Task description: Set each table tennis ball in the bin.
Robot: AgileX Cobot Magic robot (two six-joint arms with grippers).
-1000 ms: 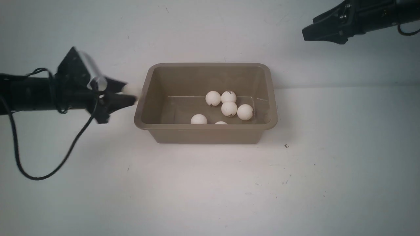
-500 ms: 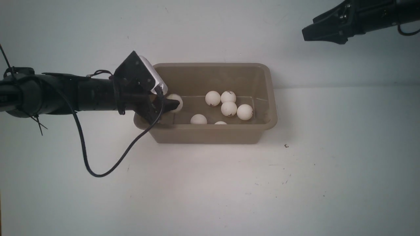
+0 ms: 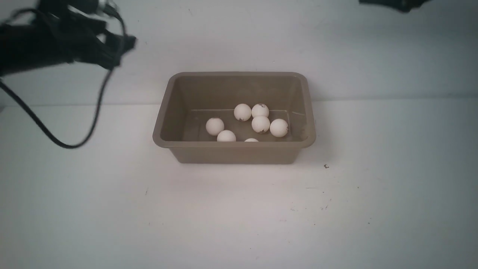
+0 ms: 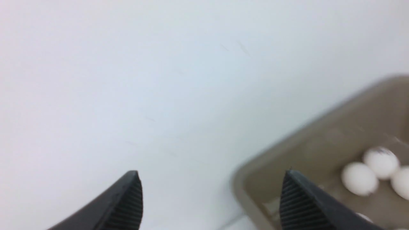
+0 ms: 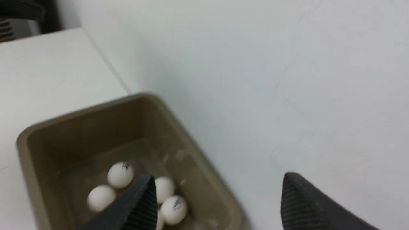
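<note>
Seven table tennis balls (image 3: 260,124), and every one of them is down inside the bin (image 3: 163,112): four bunched toward the middle and right of the floor, two more toward the left, and a seventh peeking over the near wall, half hidden by it. The bin rests on the white table (image 3: 239,216) with its long axis running left to right across the front view, squarely between the two arms. No ball shows out on the table in any view, so I'd call the job as good as done, with no pick-up left to line up. Out to the claws: the left gripper (image 3: 125,42) sits high at the left of the front view, smeared with blur, past the bin's left end, so the balls lie off to its right. Its own camera shows its ribbed fingertips (image 4: 127,198) spread wide with nothing between them, and the bin's corner and a few balls beyond. The right gripper (image 3: 396,3) barely clips the top right edge of the front view, well apart from the bin; its wrist camera shows it wide and empty too, looking down on the balls. The left claw looks the nearer of the two. Only the bin's own walls stand between either claw and the balls. A black cable (image 3: 67,144) loops over the table left of the bin, not touching it.
</note>
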